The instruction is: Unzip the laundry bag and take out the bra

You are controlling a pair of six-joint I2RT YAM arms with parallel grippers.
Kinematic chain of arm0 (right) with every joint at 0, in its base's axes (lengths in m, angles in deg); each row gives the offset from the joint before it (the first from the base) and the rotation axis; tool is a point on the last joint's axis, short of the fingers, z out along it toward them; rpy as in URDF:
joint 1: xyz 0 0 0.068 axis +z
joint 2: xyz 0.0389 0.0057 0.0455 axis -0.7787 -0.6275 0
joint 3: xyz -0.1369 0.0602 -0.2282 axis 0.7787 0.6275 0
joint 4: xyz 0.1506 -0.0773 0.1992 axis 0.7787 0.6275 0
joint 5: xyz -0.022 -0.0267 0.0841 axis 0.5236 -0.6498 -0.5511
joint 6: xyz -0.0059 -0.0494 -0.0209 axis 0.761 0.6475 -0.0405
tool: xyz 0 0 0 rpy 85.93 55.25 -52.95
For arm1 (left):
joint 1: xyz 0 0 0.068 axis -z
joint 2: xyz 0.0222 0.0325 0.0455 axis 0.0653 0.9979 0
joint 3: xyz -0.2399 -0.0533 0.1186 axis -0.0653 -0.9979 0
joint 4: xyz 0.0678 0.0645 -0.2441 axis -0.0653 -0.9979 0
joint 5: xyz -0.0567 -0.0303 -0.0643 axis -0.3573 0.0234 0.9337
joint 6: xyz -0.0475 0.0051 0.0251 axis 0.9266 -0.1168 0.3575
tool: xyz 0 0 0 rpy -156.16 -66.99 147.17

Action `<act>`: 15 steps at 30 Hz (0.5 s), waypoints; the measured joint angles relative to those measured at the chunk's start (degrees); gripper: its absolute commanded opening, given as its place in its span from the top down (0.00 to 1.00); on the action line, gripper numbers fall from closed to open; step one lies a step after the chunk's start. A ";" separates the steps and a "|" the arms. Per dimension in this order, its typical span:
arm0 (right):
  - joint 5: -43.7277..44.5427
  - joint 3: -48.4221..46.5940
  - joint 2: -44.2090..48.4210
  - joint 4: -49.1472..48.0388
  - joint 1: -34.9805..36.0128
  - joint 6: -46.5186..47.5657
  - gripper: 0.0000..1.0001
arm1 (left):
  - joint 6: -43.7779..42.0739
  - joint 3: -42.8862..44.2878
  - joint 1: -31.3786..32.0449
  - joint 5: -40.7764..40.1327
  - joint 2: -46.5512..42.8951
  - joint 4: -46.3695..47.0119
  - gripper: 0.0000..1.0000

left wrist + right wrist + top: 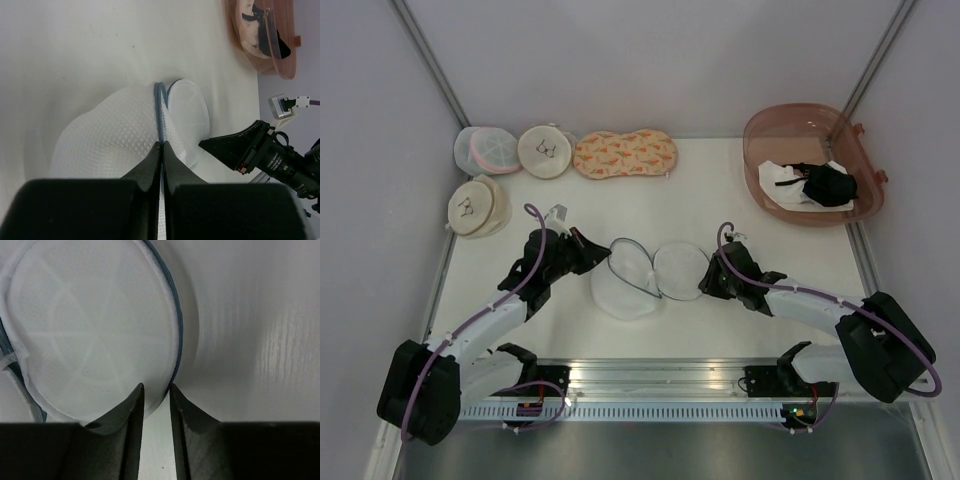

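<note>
Two halves of the laundry bag (632, 288) lie splayed open like a clam, side by side. They sit mid-counter, closer to the near edge, with a dark zipper rim round both. Long axis of the opened bag runs left to right across the counter (720, 205), one arm at each end.

Left fingers (601, 256): clamped flat on the zipper rim at the bag's left end. In the wrist view the blue-grey rim runs straight out from between them, no gap.

Right fingers (704, 285): at the bag's right end, a slit apart, astride the rim of the right half. The rim lies in the gap, hard against one finger, and no pinch is to be seen yet. It curves away dead ahead of them, so a plain squeeze with no reaching looks like all that grip needs.

Inside of the right half: bare white mesh with a spoke pattern, nothing black in it. The left half's inside is only partly seen.

Bra (828, 185): black bundle in the pink see-through tub (765, 150) at the far right corner, on or against a white cloth (782, 178). Well apart from both sets of fingers, the right arm (800, 300) the nearer. My reading: the emptying is done and only bag handling is left.

Writing: none legible. The cream pouches (544, 150) by the far left corner carry a small bra drawing, no words I can make out. Small white print on the right arm, seen from the left wrist, is too small to read.
</note>
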 measured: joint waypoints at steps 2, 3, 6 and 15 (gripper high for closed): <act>1.62 -0.33 -0.33 0.04 0.48 0.35 0.86 | 0.44 -0.57 -0.02 0.90 0.48 1.03 0.98; 2.51 -0.66 -0.33 0.22 0.70 0.46 0.95 | 0.72 -0.92 -0.02 1.27 0.81 1.57 0.98; 4.83 -3.32 -0.28 1.14 0.81 1.33 1.00 | 1.64 -1.97 -0.02 2.60 2.34 3.45 0.98; 10.60 -25.59 1.20 10.75 2.80 16.59 1.00 | 4.00 -2.78 -0.11 5.05 8.28 9.97 0.98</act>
